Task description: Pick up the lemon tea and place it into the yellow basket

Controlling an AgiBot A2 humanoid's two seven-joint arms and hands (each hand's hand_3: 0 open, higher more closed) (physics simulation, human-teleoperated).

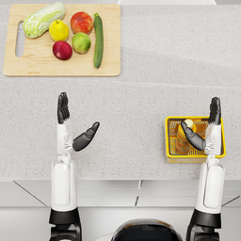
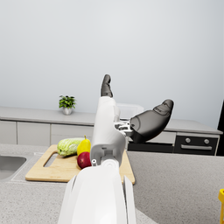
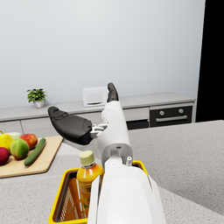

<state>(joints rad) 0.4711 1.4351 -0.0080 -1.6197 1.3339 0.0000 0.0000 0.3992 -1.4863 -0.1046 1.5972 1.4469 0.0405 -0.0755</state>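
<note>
The lemon tea bottle point(image 1: 184, 136), amber with a pale cap, stands inside the yellow basket point(image 1: 170, 153) at the right of the counter; the right wrist view shows the bottle point(image 3: 89, 176) upright in the basket point(image 3: 61, 202). My right hand point(image 1: 204, 127) hovers above the basket with fingers spread, holding nothing, and shows raised above the bottle as the right hand point(image 3: 83, 122). My left hand point(image 1: 73, 124) is open over bare counter at the left, also the left hand point(image 2: 138, 118).
A wooden cutting board point(image 1: 16, 66) at the back left carries a cabbage point(image 1: 44, 19), a lemon point(image 1: 59, 30), apples point(image 1: 81, 22), and a cucumber point(image 1: 98, 40). Grey speckled counter point(image 1: 136, 113) lies between the hands.
</note>
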